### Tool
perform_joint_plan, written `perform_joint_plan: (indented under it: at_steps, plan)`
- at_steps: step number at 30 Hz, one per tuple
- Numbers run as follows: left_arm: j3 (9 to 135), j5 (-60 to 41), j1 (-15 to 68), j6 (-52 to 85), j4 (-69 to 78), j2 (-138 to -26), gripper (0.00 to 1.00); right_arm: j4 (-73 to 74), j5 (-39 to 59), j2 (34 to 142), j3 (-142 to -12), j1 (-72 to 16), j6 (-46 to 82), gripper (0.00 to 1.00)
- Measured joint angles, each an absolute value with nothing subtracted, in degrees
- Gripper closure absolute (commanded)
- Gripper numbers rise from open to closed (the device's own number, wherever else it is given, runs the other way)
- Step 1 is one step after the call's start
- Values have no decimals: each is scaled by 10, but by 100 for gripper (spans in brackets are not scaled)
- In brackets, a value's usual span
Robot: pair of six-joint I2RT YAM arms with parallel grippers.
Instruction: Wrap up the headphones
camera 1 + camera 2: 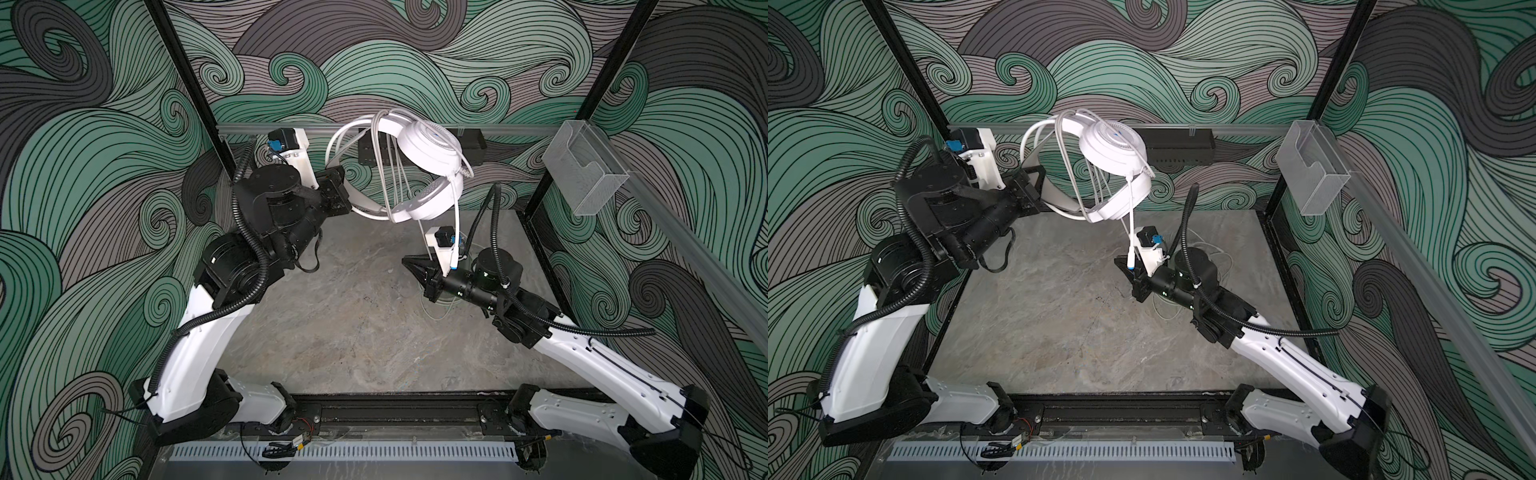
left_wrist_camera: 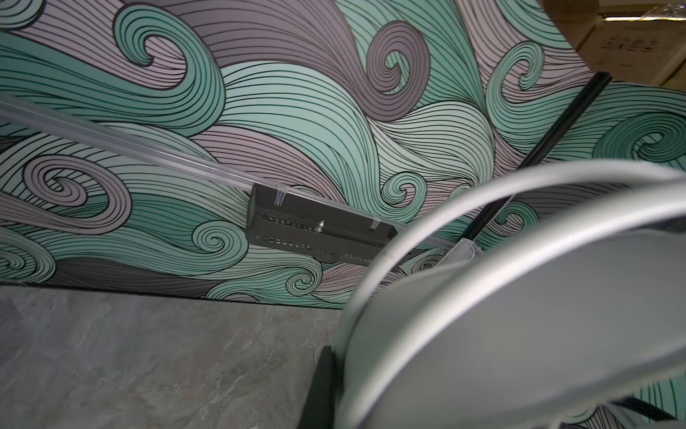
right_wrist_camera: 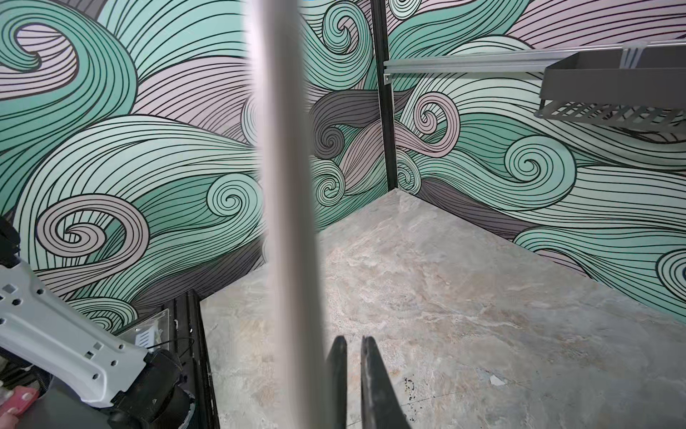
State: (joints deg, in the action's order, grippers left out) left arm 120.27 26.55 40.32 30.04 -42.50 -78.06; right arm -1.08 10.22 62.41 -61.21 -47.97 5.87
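White headphones [image 1: 430, 147] | left gripper [image 1: 345, 202] clamped on headband [image 2: 519, 297] | right gripper [image 3: 352, 345] closed on cable | cardboard box [image 2: 631, 41] print blurred

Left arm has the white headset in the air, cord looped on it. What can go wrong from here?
Cable tail is held in the shut right gripper: the loops may unwind. It runs past the right wrist camera mount and might snag. The left gripper pinches only the headband; a slip drops the white headset.
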Motion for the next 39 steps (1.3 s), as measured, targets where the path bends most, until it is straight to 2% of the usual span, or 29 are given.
perform_joint_plan:
  at_steps: [8, 16, 25, 32, 39]
  plan:
    - [1172, 255, 334, 371, -468, -802, 100, -28, 27, 641, -612, -532, 38, 100]
    - [1145, 196, 298, 430, -485, -802, 100, -41, -57, 667, -610, -561, 5, 100]
    - [1124, 143, 276, 504, -483, -801, 100, -23, -77, 722, -617, -561, -29, 100]
    - [1093, 150, 272, 517, -478, -801, 100, -45, -90, 734, -629, -586, -44, 100]
    - [1049, 211, 270, 462, -463, -802, 100, -112, -127, 722, -671, -615, -72, 100]
